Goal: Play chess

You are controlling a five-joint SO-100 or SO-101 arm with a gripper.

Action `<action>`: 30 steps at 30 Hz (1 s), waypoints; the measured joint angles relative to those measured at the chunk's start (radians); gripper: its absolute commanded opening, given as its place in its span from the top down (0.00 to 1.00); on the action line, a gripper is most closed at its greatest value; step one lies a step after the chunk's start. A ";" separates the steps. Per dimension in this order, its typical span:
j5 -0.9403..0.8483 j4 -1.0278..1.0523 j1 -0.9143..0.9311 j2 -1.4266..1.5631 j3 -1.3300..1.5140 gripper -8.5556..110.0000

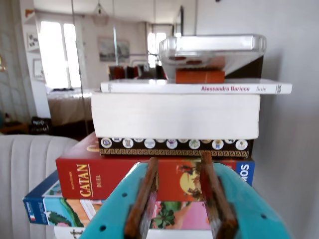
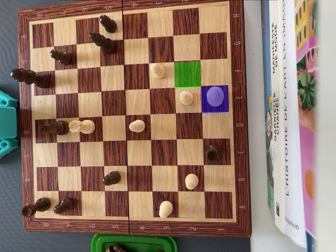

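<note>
Overhead, the chessboard (image 2: 131, 118) fills most of the view, with dark and light pieces scattered across it. One square is tinted purple (image 2: 214, 106) near the right edge and carries the light king (image 2: 214, 95); the square tinted green (image 2: 187, 74) touches it corner to corner, up and to the left, and is bare. A light pawn (image 2: 186, 97) stands just left of the purple square. At the far left edge of this view only a teal part of the arm (image 2: 6, 128) shows, beside the board's rim and well apart from the tinted squares, which lie on the opposite side of the board.

From the wrist view, the gripper (image 1: 182, 226) enters from the bottom, its two teal jaws with rusty brown pads (image 1: 142, 199) spread apart with nothing between them. It faces a stack of books and game boxes (image 1: 164, 174), not the board: a red Catan box (image 1: 89, 177), a thick white book (image 1: 174, 117), a thin book with "Alessandro Baricco" on its spine (image 1: 194, 87), and a clear plastic tray (image 1: 212, 50) on top. No chess piece shows in this view.

Along the overhead view's right side lie books (image 2: 289, 121), probably that same stack. A green tray (image 2: 134, 243) at the near edge holds dark pieces, partly cut off
</note>
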 measured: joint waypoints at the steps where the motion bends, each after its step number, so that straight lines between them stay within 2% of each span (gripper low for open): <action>1: 0.000 0.043 0.000 -0.011 -0.015 0.82; 17: 0.000 0.623 -0.052 -0.164 -0.161 0.82; 30: 0.003 0.876 -0.087 -0.440 -0.367 0.81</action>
